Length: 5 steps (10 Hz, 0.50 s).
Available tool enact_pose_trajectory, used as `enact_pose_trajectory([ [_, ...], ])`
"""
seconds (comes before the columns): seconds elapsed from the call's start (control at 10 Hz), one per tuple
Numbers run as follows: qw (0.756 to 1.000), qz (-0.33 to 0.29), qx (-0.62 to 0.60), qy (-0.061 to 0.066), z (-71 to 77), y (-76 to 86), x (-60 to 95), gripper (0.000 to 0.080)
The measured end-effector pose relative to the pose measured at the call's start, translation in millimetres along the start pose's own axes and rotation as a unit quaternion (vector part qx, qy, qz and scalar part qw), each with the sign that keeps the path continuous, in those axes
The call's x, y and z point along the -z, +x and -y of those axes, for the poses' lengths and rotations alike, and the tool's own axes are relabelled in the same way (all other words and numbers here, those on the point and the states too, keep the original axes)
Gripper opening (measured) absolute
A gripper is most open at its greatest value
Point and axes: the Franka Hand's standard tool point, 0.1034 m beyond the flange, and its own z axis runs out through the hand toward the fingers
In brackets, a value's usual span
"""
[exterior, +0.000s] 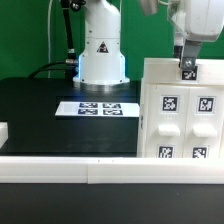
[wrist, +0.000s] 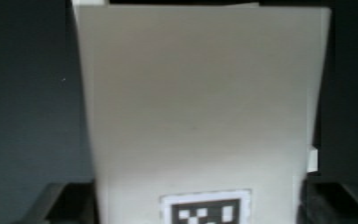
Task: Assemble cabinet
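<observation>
The cabinet is a big white box with black-and-white tags, standing at the exterior view's right. Two tagged blocks sit on its front face. My gripper reaches down from above to the cabinet's top edge. A small tag shows between the fingers. In the wrist view a long white panel with a tag at its near end fills the gap between my dark fingers. Both fingers lie at its sides, and my gripper is still open but closing on it. The panel's underside is hidden.
The marker board lies flat on the black table in front of the white robot base. A long white rail edges the table's front. A small white piece shows at the exterior view's left edge.
</observation>
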Motion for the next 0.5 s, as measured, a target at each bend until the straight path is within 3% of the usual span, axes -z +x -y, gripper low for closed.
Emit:
enact_pose_trajectory([
  [0.1, 1.000, -0.001, -0.002, -0.002, -1.9, -1.7, 1.8, 0.0402],
  [0.2, 1.000, -0.001, -0.002, -0.004, -3.0, -2.0, 3.4, 0.0402],
  [0.3, 1.000, -0.002, -0.008, -0.006, -4.1, -2.4, 5.0, 0.0218],
  [0.4, 1.000, -0.002, -0.026, -0.009, -5.3, -2.9, 7.3, 0.0137],
  [0.5, 0.999, -0.003, -0.037, -0.009, -5.4, -3.7, 6.8, 0.0137],
])
